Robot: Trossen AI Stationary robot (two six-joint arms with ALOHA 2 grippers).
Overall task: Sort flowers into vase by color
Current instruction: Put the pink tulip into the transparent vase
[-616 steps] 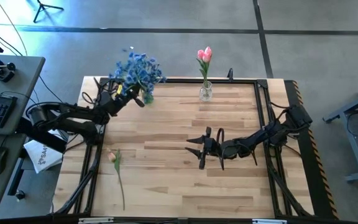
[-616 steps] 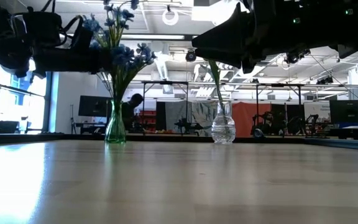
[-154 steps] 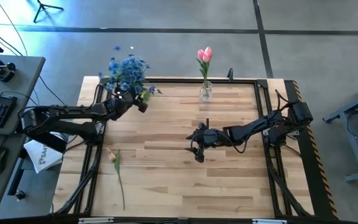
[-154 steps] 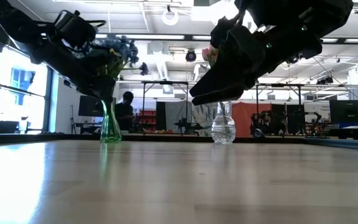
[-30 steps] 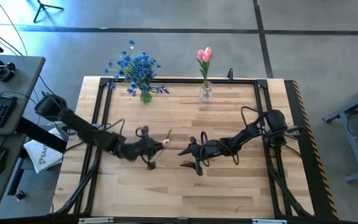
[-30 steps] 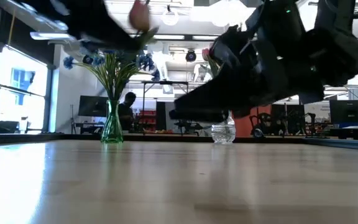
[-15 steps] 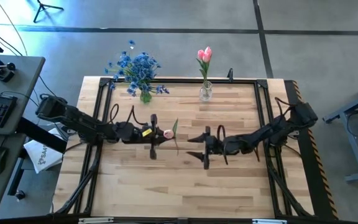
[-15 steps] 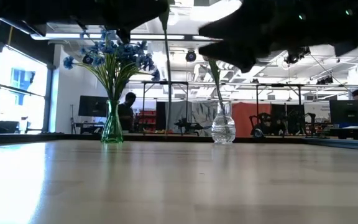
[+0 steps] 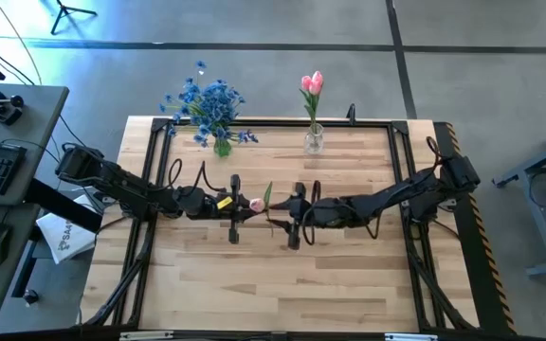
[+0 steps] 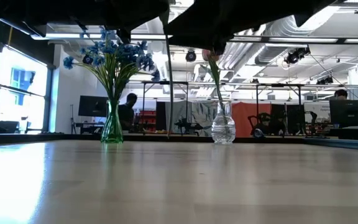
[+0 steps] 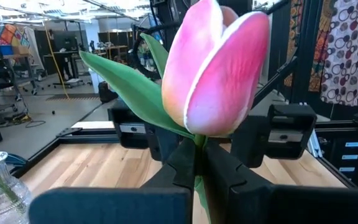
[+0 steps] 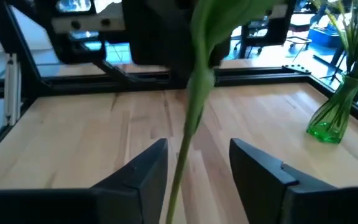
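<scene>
Left claw (image 9: 238, 205) pinches the pink tulip (image 11: 213, 68) mid-counter; right claw (image 12: 194, 171), spread around its stem, seems ready to take it.

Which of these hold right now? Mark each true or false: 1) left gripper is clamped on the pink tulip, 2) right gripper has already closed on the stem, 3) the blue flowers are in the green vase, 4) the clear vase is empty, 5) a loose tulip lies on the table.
1) True. The left gripper is shut on the pink tulip, just below the bud.
2) False. The right gripper has its fingers on either side of the tulip's stem with gaps showing; they are not clamped on it.
3) True. The blue flowers stand in the green vase.
4) False. The clear vase holds pink tulips.
5) False. No flower lies on the table; the only tulip outside a vase is held up off it.
</scene>
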